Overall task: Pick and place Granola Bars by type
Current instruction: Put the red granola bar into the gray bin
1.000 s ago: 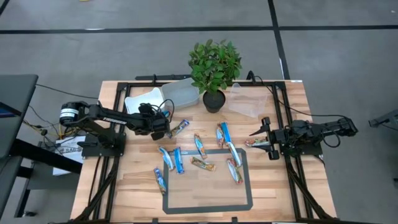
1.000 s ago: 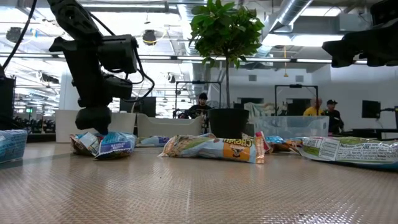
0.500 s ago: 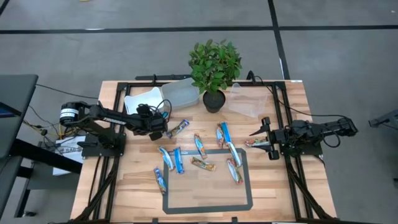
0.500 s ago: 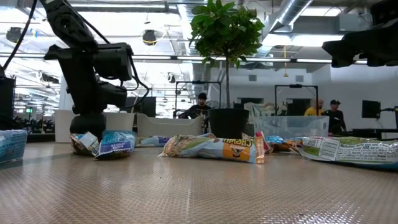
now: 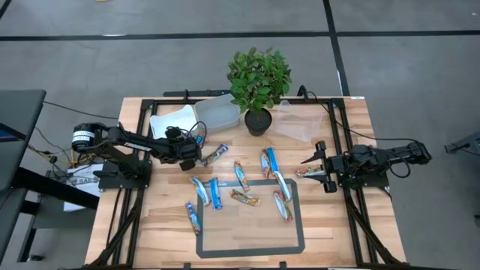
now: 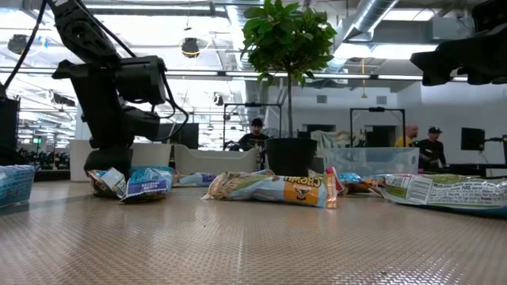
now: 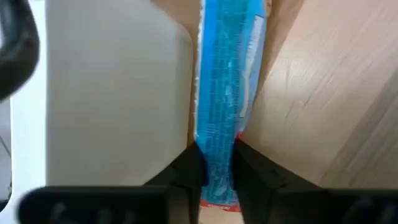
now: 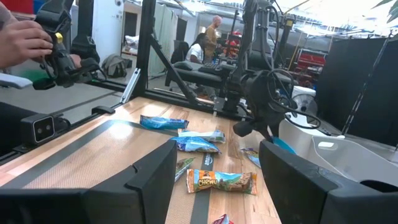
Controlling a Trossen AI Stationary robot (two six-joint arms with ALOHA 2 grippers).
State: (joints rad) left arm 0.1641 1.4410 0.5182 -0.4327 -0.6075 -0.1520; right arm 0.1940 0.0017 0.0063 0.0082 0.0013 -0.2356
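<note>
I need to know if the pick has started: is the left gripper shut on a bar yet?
Shut. The left gripper pinches a blue-and-white granola bar between its fingers beside the white tub.

Granola Bars before potted plant

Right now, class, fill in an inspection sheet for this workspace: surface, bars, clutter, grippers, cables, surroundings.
Surface: wooden table with a grey taped rectangle.
Bars: about ten spread mid-table; some lie on or inside the rectangle; a blue bar is clamped.
Clutter: potted plant, white tub, clear tubs.
Grippers: left gripper shut on the blue bar by the white tub; right gripper open, waiting at the table's right.
Cables: wires by the left arm's base.
Surroundings: people in the room behind.
</note>
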